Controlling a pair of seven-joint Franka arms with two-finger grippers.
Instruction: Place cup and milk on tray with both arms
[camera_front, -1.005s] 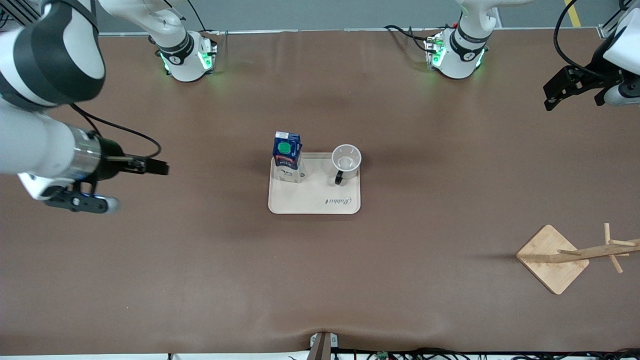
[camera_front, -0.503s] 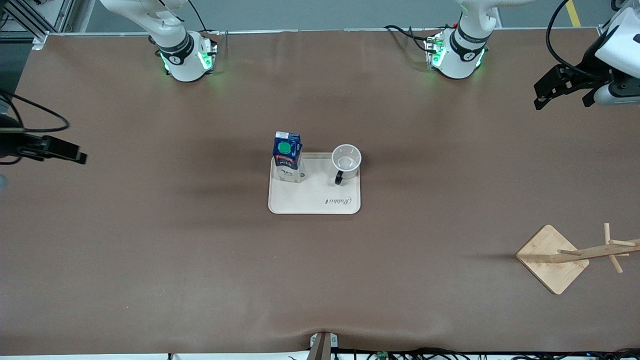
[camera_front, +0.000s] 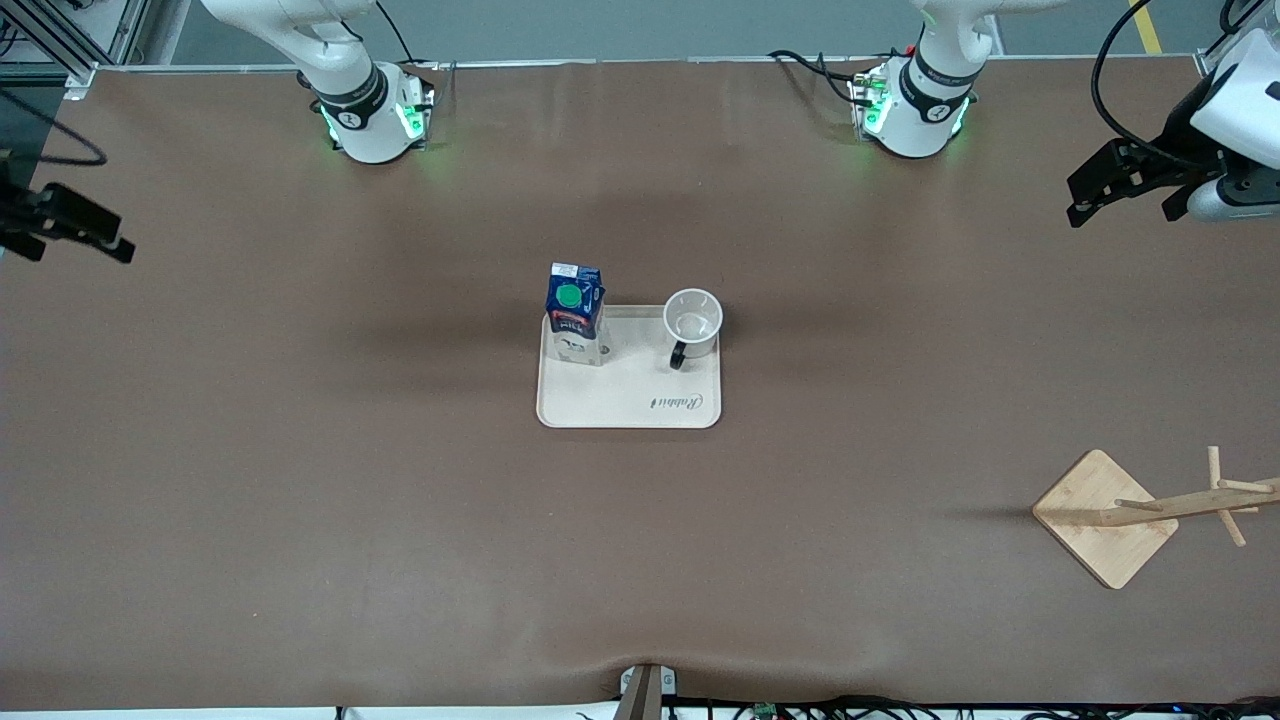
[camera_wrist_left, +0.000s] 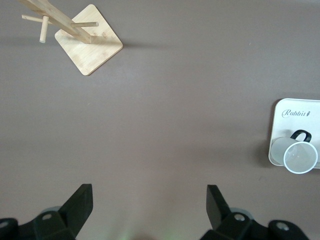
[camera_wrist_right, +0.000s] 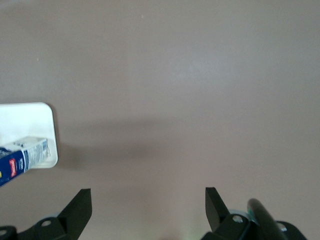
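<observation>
Milk and cup: upright on tray | left gripper, right gripper: jaws open, empty, at table ends | step: placement apparently complete; next: none apparent

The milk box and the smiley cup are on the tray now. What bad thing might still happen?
1. The tall blue-topped milk carton stands right at the edge of the flat cream tray, so a bump might tip it off.
2. The small white cup also sits near a corner.
3. The left pincer and right pincer are open, over the table's ends; a return sweep might hit the wooden peg stand.
</observation>
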